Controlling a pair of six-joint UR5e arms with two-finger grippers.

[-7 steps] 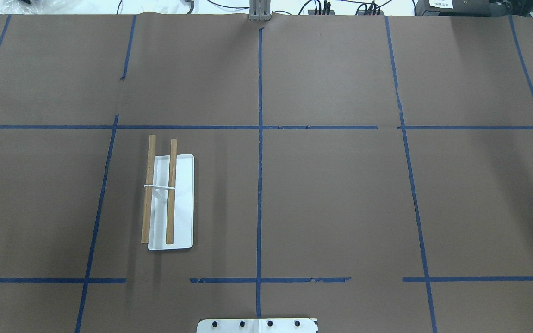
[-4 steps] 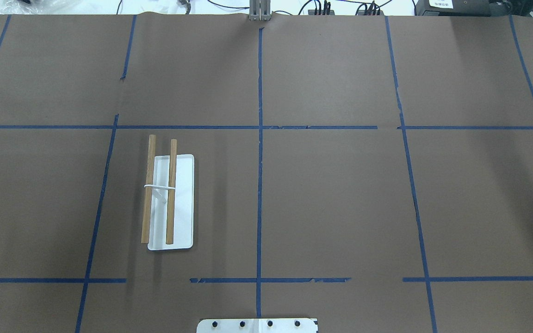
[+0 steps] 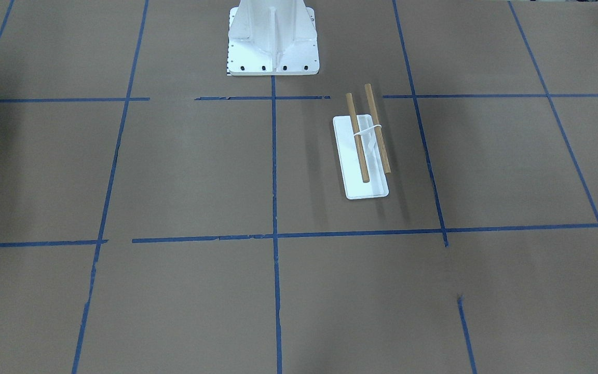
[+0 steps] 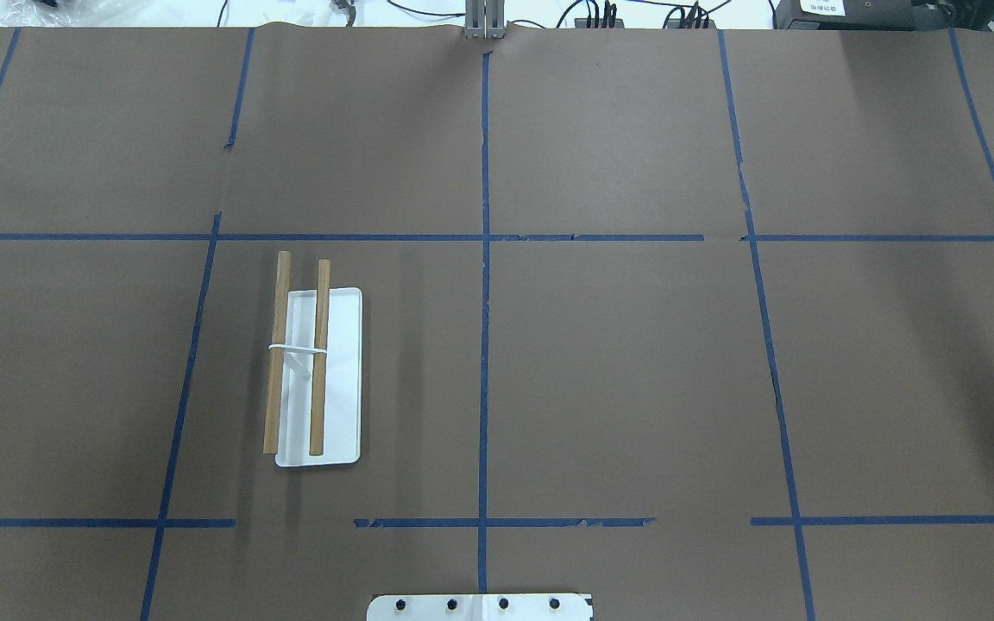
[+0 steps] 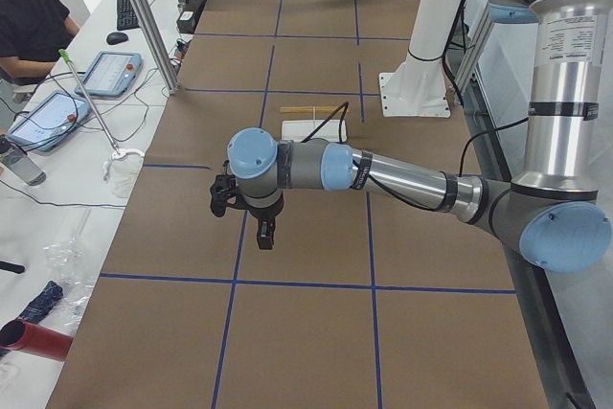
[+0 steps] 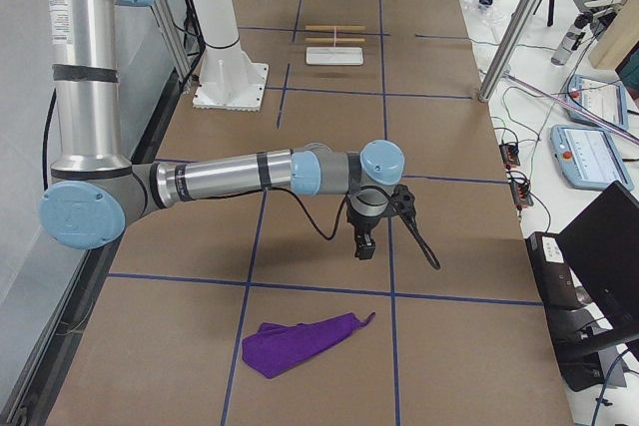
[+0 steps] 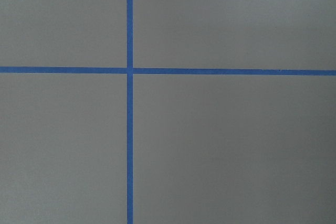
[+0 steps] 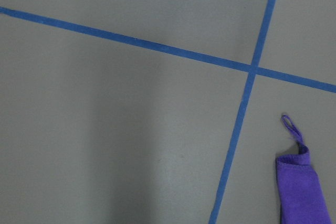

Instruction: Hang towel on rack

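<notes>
Right hand (image 6: 364, 244) hovers over the worktop (image 6: 329, 127), touching nothing; the towel (image 6: 300, 341) lies crumpled near it. Left hand (image 5: 265, 234) hovers likewise, well apart from the rack (image 5: 306, 129). Whether either hand is released or clenched, I cannot tell.

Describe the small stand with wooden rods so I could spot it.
Start at the large white bolted pedestal on the brown table. Nearby, on the robot's left side, stands a small rack with a flat white base. Only it carries two parallel light-brown wooden dowels.
</notes>
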